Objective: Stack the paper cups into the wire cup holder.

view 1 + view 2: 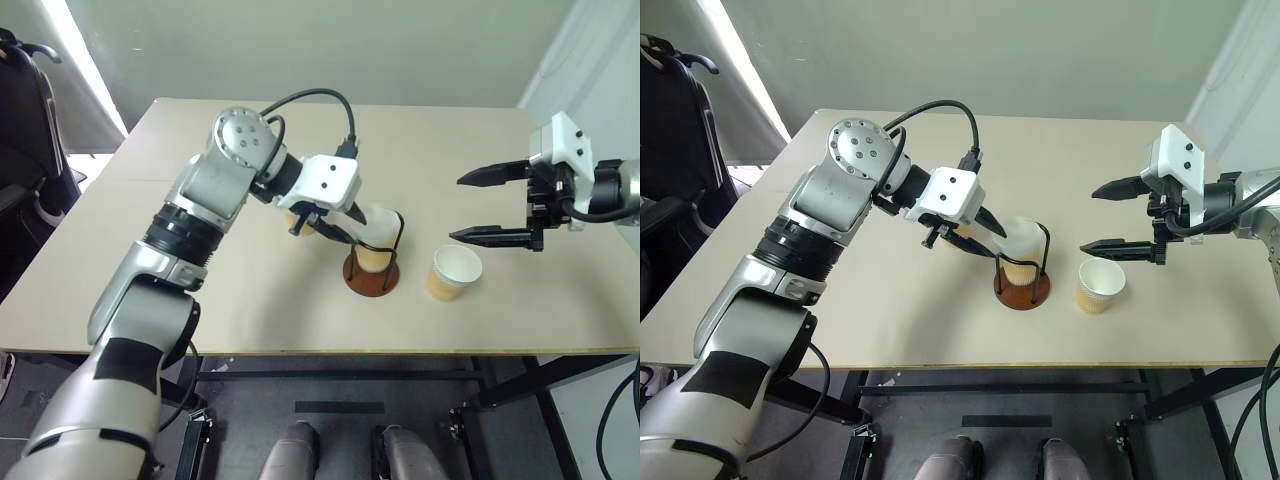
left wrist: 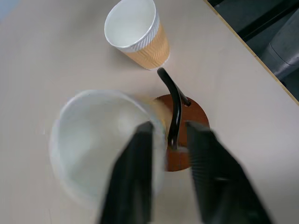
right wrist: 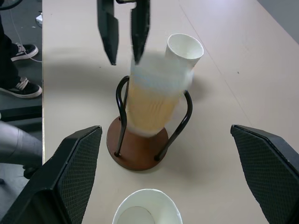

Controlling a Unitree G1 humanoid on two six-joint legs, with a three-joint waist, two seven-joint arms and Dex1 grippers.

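Into the wire cup holder (image 3: 140, 140) on the table (image 1: 200, 280), a paper cup (image 3: 156, 95) is dropping blurred, the left hand (image 3: 124, 35) hovering beside its rim, fingers parted. The right hand (image 1: 495, 205) is hanging wide open above another cup (image 1: 455, 272).

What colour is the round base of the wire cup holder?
Reddish-brown; the wire cup holder base shows best in the right wrist view.

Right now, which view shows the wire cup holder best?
The right wrist view: the wire cup holder shows whole, disc base and both wire loops around a blurred cup. The eye views show it smaller; the left wrist view gives one loop and part of the base.
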